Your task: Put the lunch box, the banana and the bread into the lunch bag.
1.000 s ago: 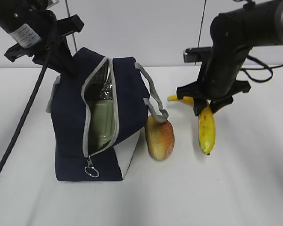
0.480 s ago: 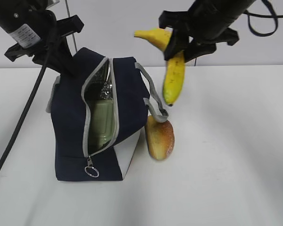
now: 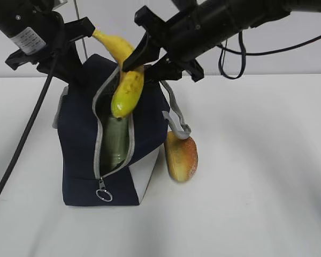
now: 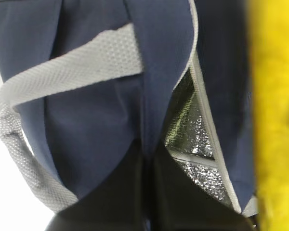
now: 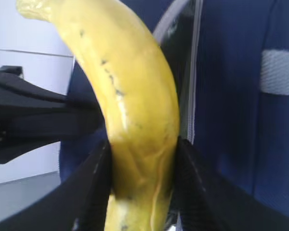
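Banana: hanging in the air over the open top of the lunch bag, clamped near its middle by the right end effector; in the right wrist view the two black fingers are pressing on either side of it.
Banana axis: running at a slant, stem end pointing up and to the left toward the left arm, blunt lower tip pointing down into the zipper opening, just above the green lid.
Lunch bag: standing upright on the desk, its grey zipper lying open along the top and down the front face, the metal ring pull hanging near the bottom.
Inside the bag: the lunch box is sitting upright in the opening, its sage-green lid facing out; silver foil lining is showing in the left wrist view.
Left end effector: closed, pinching the navy fabric at the bag's upper rear edge beside the opening, with a grey strap handle crossing just beside it.
Bread: lying on the desk, touching the bag's right side, under the drooping right handle, long axis running roughly toward the camera.
Opening: a narrow gap between the zipper edges, the lunch box filling much of its lower part.
Open room: bare white desk lying to the right of the bread and in front of the bag.
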You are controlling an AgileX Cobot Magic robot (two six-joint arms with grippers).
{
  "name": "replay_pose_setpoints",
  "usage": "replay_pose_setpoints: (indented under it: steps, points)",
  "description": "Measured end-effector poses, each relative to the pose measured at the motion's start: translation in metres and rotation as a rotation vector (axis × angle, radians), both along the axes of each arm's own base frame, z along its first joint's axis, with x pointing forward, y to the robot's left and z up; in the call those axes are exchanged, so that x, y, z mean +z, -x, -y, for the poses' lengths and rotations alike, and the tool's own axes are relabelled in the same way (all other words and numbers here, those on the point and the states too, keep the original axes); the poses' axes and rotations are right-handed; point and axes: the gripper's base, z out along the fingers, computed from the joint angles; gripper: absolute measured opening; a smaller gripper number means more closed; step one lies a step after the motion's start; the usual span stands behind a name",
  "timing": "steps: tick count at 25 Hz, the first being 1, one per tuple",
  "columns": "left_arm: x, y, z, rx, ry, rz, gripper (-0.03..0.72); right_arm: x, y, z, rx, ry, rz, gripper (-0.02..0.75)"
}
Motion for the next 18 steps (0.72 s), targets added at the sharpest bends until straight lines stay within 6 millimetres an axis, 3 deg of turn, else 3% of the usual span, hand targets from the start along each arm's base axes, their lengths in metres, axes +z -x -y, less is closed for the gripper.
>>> replay_pose_setpoints:
  steps: [6, 18]
  points:
    - [0.000, 0.000, 0.000, -0.001, -0.003, 0.000, -0.001, -0.028, -0.004, -0.019, 0.023, -0.040, -0.092, 0.299]
    - [0.000, 0.000, 0.000, -0.001, 0.000, -0.001, -0.001, -0.053, -0.004, -0.002, 0.069, 0.267, -0.076, 0.302]
